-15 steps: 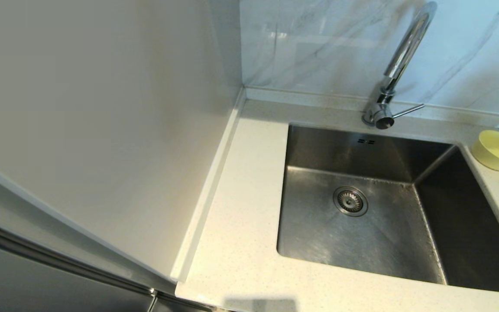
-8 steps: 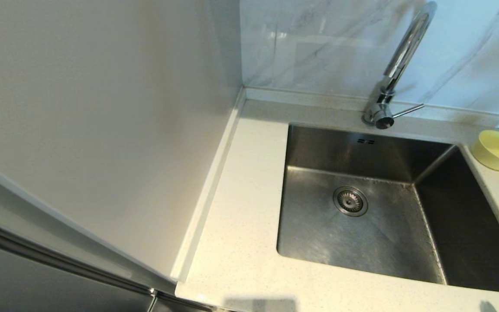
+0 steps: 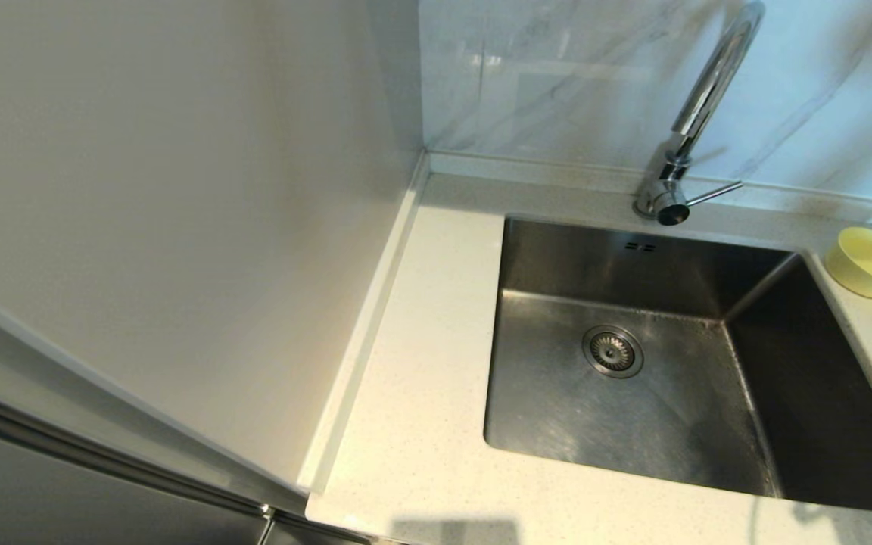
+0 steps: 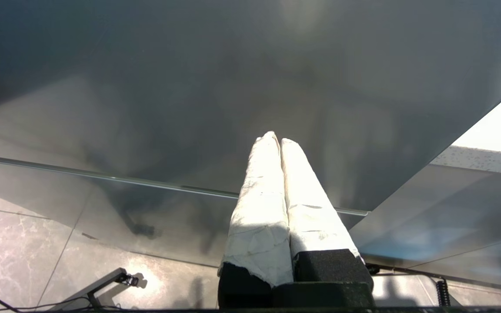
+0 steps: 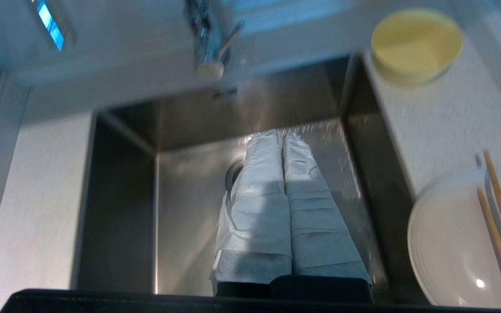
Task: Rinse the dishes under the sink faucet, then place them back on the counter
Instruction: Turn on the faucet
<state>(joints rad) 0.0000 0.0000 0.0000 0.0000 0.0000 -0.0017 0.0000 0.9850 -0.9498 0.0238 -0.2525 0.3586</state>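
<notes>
One counter (image 3: 421, 393), off-white and speckled, ran round one steel sink (image 3: 557, 424) set into it. The basin held one round drain strainer (image 3: 612, 351) and two small overflow slots (image 3: 639, 247) on its back wall. One chrome faucet (image 3: 697, 106) stood behind the sink, one thin lever (image 3: 712, 193) sticking out from its base.

Two dishes sat on the counter right of the sink: one cream-white dish (image 5: 455, 243) nearer the robot, two chopsticks (image 5: 496, 234) lying across it, and one pale yellow bowl (image 3: 871, 263) by the back corner, upright.

The right gripper (image 5: 282, 134) hung over the sink, its two wrapped fingers pressed together, holding nothing. The left gripper (image 4: 278, 138) was parked facing a grey cabinet front (image 4: 189, 87), fingers likewise together and empty.
</notes>
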